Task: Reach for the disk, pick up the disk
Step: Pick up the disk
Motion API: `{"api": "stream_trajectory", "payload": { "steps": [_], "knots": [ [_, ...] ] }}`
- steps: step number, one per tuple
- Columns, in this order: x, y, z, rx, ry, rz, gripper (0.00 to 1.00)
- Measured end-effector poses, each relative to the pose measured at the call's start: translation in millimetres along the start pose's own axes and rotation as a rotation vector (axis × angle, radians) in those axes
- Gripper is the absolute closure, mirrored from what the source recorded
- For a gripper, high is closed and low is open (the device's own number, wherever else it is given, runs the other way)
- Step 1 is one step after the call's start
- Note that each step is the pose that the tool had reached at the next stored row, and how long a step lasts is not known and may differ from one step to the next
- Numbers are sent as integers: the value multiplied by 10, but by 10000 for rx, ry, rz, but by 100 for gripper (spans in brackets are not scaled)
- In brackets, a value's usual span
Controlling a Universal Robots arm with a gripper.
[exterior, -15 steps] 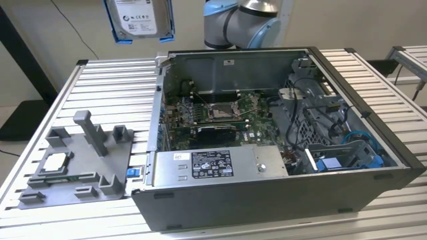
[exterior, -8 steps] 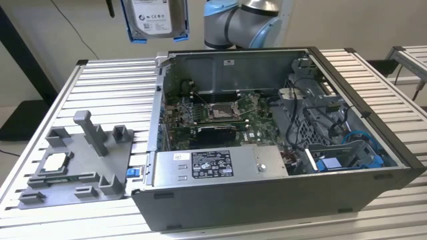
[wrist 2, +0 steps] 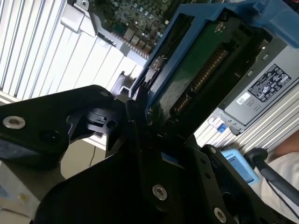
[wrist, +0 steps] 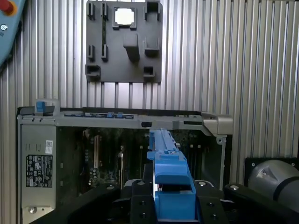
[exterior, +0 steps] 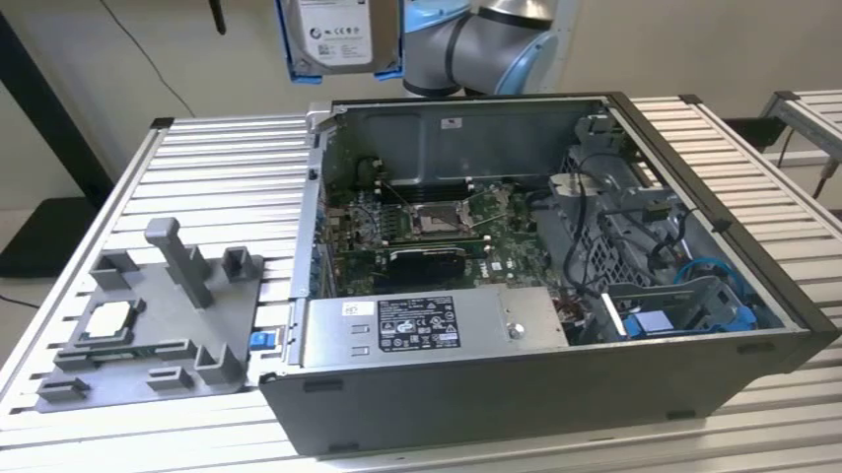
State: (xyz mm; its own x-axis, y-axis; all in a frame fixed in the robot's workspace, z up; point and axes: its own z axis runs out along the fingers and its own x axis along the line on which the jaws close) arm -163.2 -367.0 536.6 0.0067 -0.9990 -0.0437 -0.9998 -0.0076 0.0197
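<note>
Evidently, 1 disk (exterior: pixel 335 34), blue-framed, sat clamped between the claw's (wrist: pixel 173 198) closed jaws; the open computer case (exterior: pixel 526 394) lay well below the claw. Judgement: grip wanted firm, lift vertical, clear of case walls.

Black screw-studded gripper (wrist: pixel 175 203), silver-grey blue-capped arm (exterior: pixel 494 44)

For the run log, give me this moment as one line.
end effector: shut on disk | disk: held in air over open computer case
</note>
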Motion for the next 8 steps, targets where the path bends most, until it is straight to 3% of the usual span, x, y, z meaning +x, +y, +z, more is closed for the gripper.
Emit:
{"api": "stream_trajectory", "payload": {
  "steps": [8],
  "knots": [
    [2, -321, -6, 0, 0, -1, 100]
  ]
}}
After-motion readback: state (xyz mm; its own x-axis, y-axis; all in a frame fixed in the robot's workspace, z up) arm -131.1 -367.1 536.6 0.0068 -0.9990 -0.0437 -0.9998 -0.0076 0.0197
